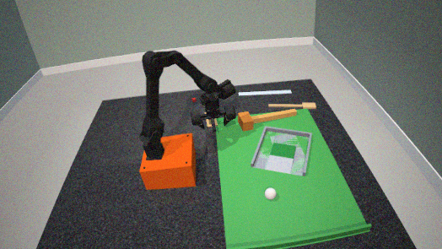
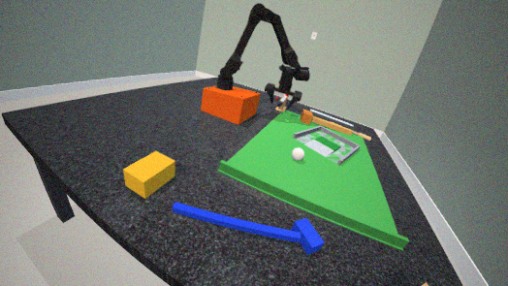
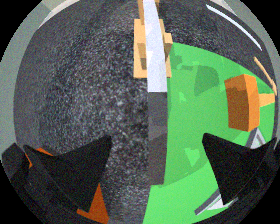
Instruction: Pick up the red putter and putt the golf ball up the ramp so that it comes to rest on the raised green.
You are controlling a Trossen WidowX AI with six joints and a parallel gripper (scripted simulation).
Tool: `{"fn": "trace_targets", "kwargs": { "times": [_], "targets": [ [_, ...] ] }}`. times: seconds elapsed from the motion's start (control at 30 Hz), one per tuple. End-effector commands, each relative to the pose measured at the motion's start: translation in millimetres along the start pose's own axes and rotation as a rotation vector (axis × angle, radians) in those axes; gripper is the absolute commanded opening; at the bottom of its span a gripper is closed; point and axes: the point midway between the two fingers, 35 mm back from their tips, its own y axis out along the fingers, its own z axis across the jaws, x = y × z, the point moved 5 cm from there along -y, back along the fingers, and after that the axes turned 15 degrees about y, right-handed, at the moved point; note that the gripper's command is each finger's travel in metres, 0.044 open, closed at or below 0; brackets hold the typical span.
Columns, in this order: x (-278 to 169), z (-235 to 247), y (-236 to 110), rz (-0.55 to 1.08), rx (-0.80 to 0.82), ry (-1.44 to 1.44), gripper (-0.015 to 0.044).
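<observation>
The putter (image 3: pixel 152 50) rests in a tan stand on the dark table at the green mat's left edge. In the top view only a tan bit of the putter's stand shows under my gripper. My gripper (image 1: pixel 212 121) (image 2: pixel 282 98) (image 3: pixel 159 140) is open and empty, low over the putter, with one finger on each side of its near end. The white golf ball (image 1: pixel 270 193) (image 2: pixel 298 153) rests on the green mat (image 1: pixel 304 217) (image 2: pixel 315 186). The raised green (image 1: pixel 282 150) (image 2: pixel 326 143) sits inside a grey walled ramp (image 1: pixel 278 165).
An orange-brown mallet (image 1: pixel 245 121) (image 2: pixel 306 116) (image 3: pixel 243 99) lies just right of the gripper. A thin wooden stick (image 1: pixel 295 105) and a white bar (image 1: pixel 265 93) lie behind it. The arm stands on an orange base (image 1: pixel 169 166) (image 2: pixel 230 104). A blue putter (image 2: pixel 242 225) and a yellow block (image 2: pixel 148 173) lie far off.
</observation>
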Motion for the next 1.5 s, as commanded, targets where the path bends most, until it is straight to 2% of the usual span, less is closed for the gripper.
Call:
{"fn": "trace_targets", "kwargs": {
  "times": [0.0,0.47,0.97,1.27,1.47],
  "targets": [
    [-2.5,1.1,6.4,0.002,0.007,0.0,0.044],
    [-7.0,0.4,22.7,0.002,0.007,0.0,0.044],
    [-5.2,-1.1,19.7,0.001,0.002,-0.004,0.0046],
    [-3.9,-1.4,16.5,0.001,0.002,-0.004,0.0],
    [7.3,-2.5,-15.9,0.001,0.002,-0.004,0.0]
  ]
}}
